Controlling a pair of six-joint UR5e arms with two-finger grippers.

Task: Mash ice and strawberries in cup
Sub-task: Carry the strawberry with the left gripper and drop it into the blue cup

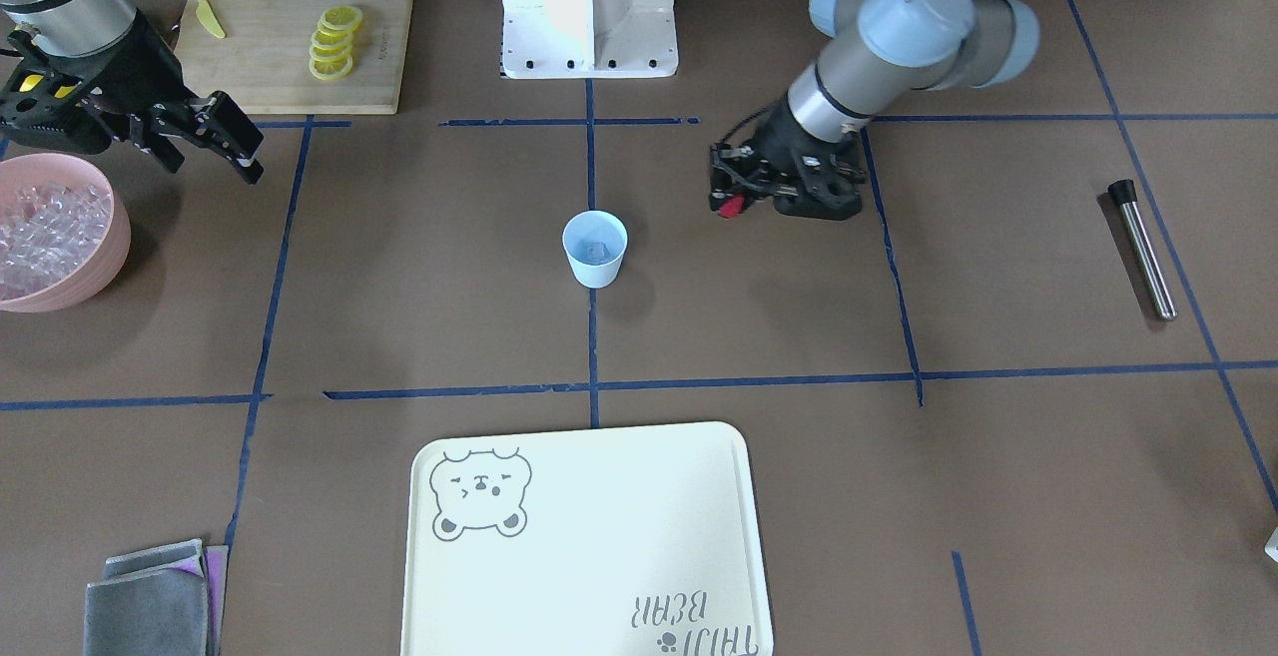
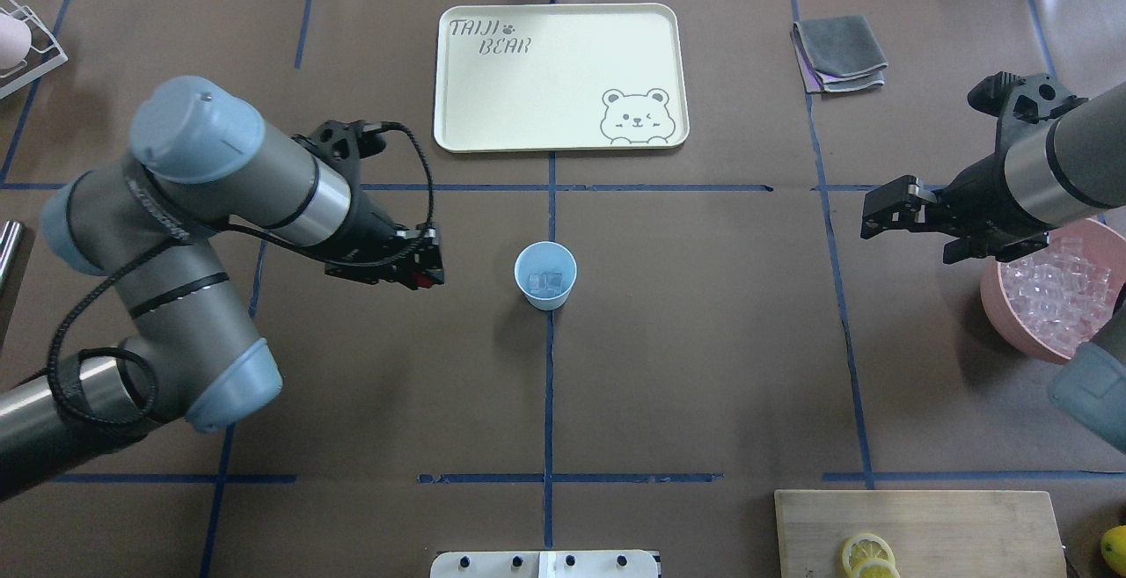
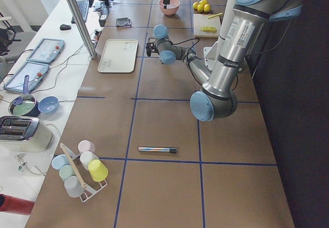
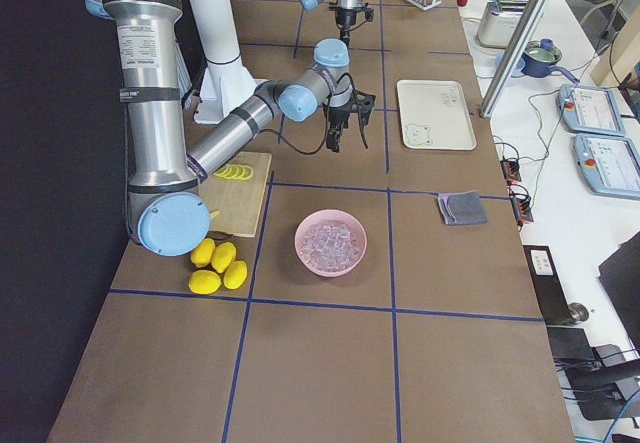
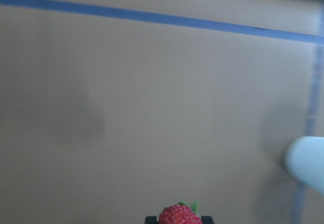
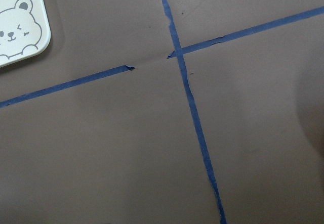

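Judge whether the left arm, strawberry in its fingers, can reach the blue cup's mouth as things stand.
Probably yes. The left fingers hold the strawberry near the cup; nothing stands between them or over its open mouth, and the right arm is far off.

A robotics lab: tape-gridded work table point(image 2: 704, 340), with teach pendants point(image 4: 592, 110) lying on a side bench point(image 4: 560, 218).

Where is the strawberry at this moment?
In the overhead view, the strawberry is held in the left gripper, just left of the cup.
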